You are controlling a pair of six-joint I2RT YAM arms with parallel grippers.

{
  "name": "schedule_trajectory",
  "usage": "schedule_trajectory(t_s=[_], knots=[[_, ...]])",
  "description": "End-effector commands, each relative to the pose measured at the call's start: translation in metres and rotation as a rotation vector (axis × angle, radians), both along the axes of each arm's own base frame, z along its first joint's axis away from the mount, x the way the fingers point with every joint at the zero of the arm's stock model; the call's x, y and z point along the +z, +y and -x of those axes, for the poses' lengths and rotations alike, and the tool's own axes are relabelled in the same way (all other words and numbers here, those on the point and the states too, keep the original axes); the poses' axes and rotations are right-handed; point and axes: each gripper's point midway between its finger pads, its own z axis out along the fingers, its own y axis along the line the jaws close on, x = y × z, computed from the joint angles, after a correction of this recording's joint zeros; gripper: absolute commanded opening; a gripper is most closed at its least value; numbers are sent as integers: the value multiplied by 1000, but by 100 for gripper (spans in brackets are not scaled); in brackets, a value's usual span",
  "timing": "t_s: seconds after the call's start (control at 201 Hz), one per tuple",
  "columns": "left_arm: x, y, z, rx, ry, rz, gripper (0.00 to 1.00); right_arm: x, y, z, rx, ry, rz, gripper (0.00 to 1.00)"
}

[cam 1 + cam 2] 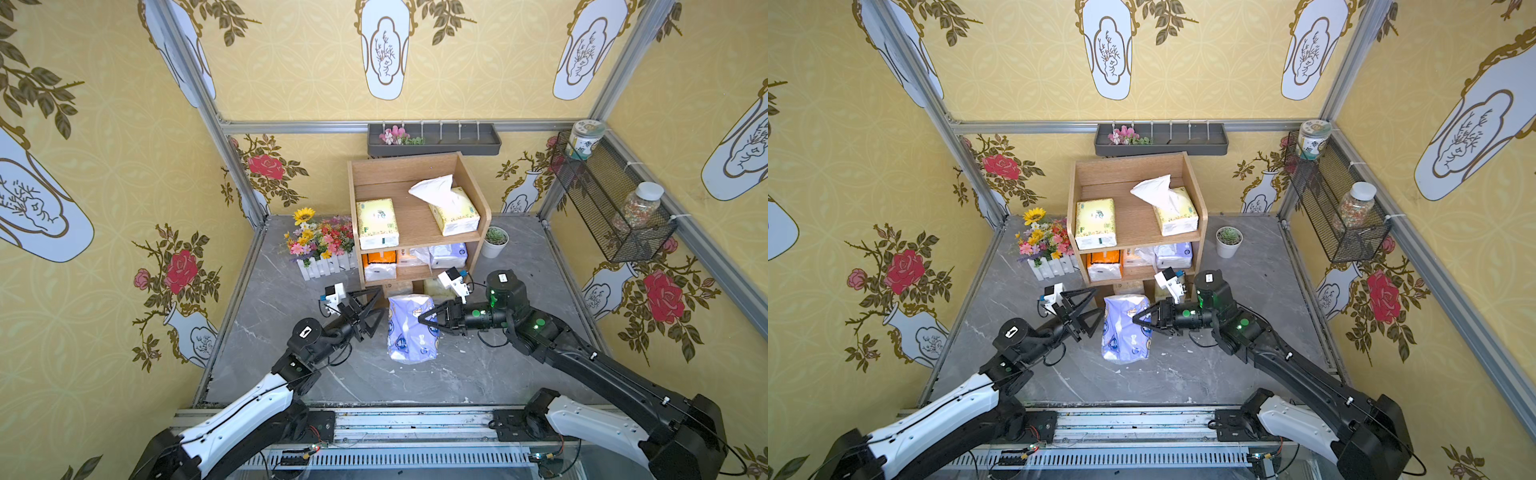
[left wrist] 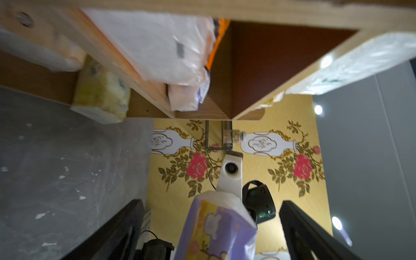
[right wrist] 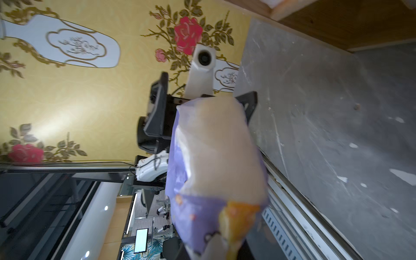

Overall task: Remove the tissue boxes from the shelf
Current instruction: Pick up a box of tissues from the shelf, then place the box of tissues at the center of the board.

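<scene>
Grey marbled counter (image 1: 478, 374) beneath two black-and-white arms, left arm (image 1: 257, 395) and right arm (image 1: 582, 353). Against the back wall, in both top views, the light-wood shelf (image 1: 415, 166) (image 1: 1129, 166), stocked on all three tiers. In front of it, between the arms, a lavender tissue pack (image 1: 409, 332), clear of the shelf; lifted off the counter. Right jaws pinched shut on that pack's side. Left jaws spread wide just beside its other side, gripping nothing. On the top tier, a yellow-green pack (image 1: 377, 222) and an opened yellow-green pack (image 1: 457, 216) with white tissue (image 1: 434, 191) sprouting; on the middle tier, an orange pack (image 1: 379, 264) and a second lavender pack (image 1: 449, 254).
</scene>
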Motion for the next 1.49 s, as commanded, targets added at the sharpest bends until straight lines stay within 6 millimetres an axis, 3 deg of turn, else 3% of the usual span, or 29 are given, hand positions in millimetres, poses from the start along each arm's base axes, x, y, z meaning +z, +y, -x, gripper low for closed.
schedule_trajectory(t_s=[0.0, 0.095, 0.234, 0.458, 0.572, 0.677, 0.767, 0.921, 1.006, 1.16, 1.264, 1.339, 1.488], knots=[[-98, 54, 7, 222, 323, -310, 100, -65, -12, 16, -14, 36, 203, 9], [-100, 72, 11, 291, 343, -352, 100, -94, -3, 21, -21, 36, 273, 10], [-98, 87, 11, 343, 371, -457, 100, -106, 23, 3, -51, -5, 260, 11], [-86, 82, 2, 316, 344, -567, 100, -125, 54, -23, -47, -29, 243, 11], [-80, 79, -4, 318, 325, -563, 100, -138, 67, -25, -34, 6, 222, 15], [-78, 76, -6, 311, 316, -559, 100, -151, 65, -23, -34, 35, 239, 18], [-76, 76, -6, 310, 309, -562, 100, -165, 54, -22, -44, 58, 303, 27], [-72, 75, -8, 310, 290, -560, 100, -182, 15, -23, -44, -13, 609, 67], [-72, 73, -10, 306, 280, -555, 100, -176, 1, -24, -36, -55, 691, 75], [-66, 64, -15, 281, 243, -536, 100, -165, -18, -21, -54, -93, 750, 78], [-63, 61, -17, 274, 232, -538, 100, -148, -31, -22, -94, -122, 773, 78], [-60, 61, -19, 282, 220, -527, 100, -121, -32, -25, -116, -164, 750, 77], [-60, 66, -20, 315, 221, -509, 100, -38, -29, -43, -207, -296, 680, 76]])
